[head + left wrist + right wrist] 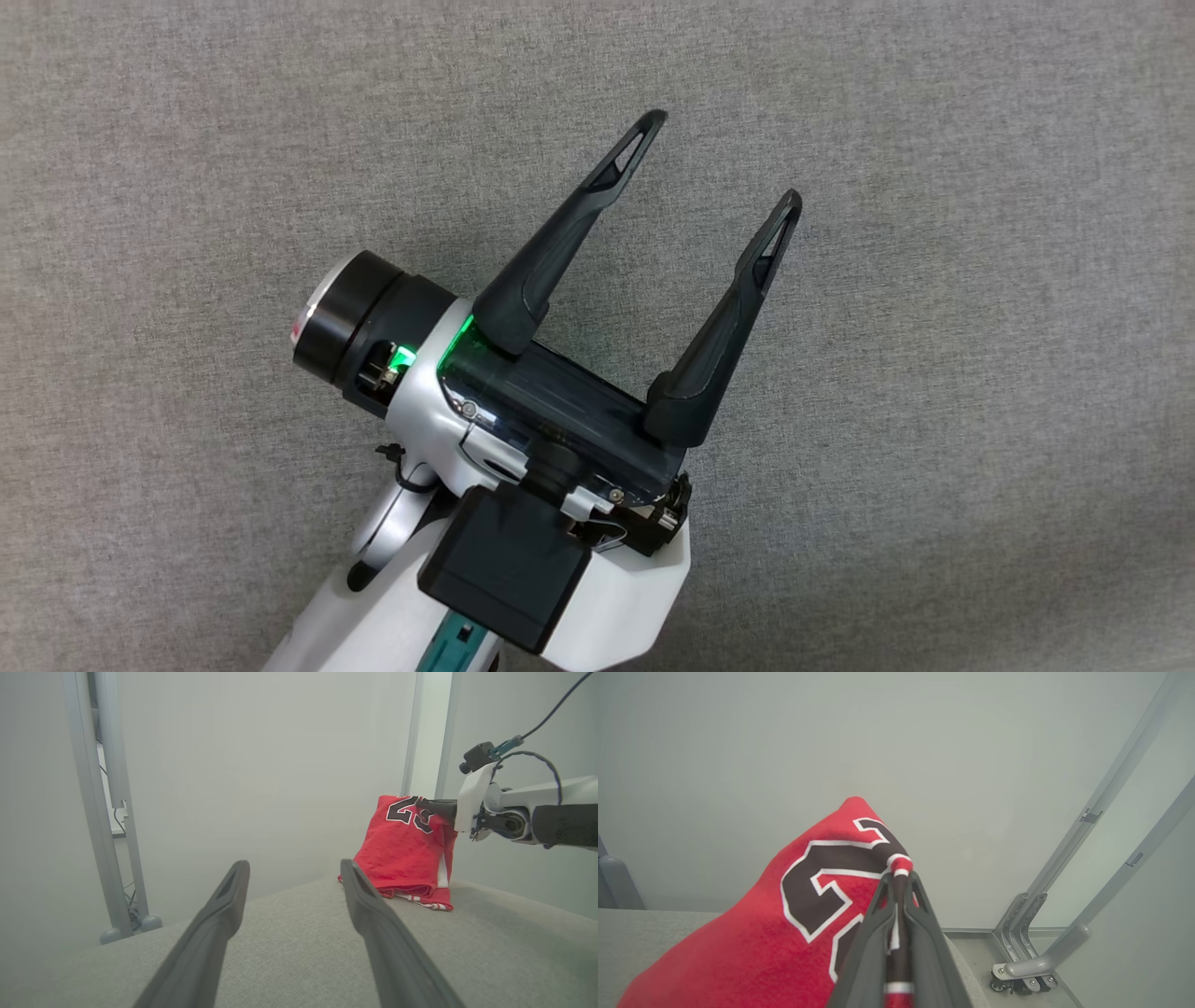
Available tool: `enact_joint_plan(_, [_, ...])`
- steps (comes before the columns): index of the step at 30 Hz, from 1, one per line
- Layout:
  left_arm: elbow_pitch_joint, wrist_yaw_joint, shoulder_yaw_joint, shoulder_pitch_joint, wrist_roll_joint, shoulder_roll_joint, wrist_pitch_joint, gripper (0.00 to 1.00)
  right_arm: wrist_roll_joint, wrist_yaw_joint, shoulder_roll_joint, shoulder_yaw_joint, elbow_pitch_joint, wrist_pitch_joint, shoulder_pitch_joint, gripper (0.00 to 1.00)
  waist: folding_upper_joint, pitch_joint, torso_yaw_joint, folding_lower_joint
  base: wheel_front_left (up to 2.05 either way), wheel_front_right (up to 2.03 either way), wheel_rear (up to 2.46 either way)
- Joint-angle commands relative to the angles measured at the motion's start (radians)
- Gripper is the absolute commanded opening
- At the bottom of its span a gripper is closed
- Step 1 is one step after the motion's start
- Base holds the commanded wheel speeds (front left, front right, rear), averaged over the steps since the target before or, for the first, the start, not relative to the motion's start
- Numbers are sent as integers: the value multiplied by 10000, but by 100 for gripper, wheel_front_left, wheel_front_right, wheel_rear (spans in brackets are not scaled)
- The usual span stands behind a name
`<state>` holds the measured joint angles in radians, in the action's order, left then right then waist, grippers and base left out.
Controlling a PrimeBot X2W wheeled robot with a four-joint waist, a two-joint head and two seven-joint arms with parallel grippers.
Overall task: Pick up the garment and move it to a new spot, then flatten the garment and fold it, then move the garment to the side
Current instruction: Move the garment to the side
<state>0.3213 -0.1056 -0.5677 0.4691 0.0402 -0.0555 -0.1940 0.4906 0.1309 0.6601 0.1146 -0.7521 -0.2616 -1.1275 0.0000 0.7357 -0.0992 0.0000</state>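
Right wrist view: garment (738,952) w/in right gripper (901,877)

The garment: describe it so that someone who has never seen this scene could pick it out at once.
Start at the wide grey cloth surface and look to its far edge. There the right hand holds up a red jersey, its lower part bunched on the surface. Its bright red fabric and dark, white-edged numerals mark it out amid grey.
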Motion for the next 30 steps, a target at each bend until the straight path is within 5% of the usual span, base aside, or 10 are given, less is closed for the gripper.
enact_joint_plan(1, [85, 33, 1, 191, 111, -80, 54, 100, -363, -3, 106, -329, -16, -48, -171, 0, 0, 92, 10, 0, 0, 0, 0])
enact_joint_plan(16, [423, -178, -89, 154, 116, -112, 131, 100, -4167, -3, -294, -1922, -892, -45, 21, 0, 0, -48, 193, 0, 0, 0, 0])
enact_joint_plan(22, [474, -240, -139, 55, 89, -128, 180, 100, -5734, -3, -652, -2580, -1722, -34, -232, 9, 0, -68, 248, 0, 0, 0, 0])
enact_joint_plan(25, [500, -251, -185, 85, 66, -123, 222, 100, -6561, -3, -769, -3009, -2166, -34, -369, 21, 0, -100, 297, 0, 0, 0, 0])
enact_joint_plan(26, [503, -255, -200, 97, 56, -122, 233, 100, -6873, -3, -782, -3194, -2292, -33, -425, 35, 0, -117, 317, 0, 0, 0, 0])
enact_joint_plan(27, [504, -252, -215, 103, 48, -120, 220, 100, -7196, -4, -788, -3364, -2357, -33, -475, 50, 0, -136, 341, 0, 0, 0, 0])
enact_joint_plan(28, [506, -259, -228, 106, 41, -120, 221, 100, -7488, -4, -813, -3557, -2364, -33, -511, 100, 0, -158, 365, 0, 0, 0, 0])
enact_joint_plan(30, [488, -277, -229, 77, 27, -125, 200, 100, -8150, -4, -898, -3982, -2253, -33, -528, 100, 0, -232, 417, 0, 0, 0, 0])
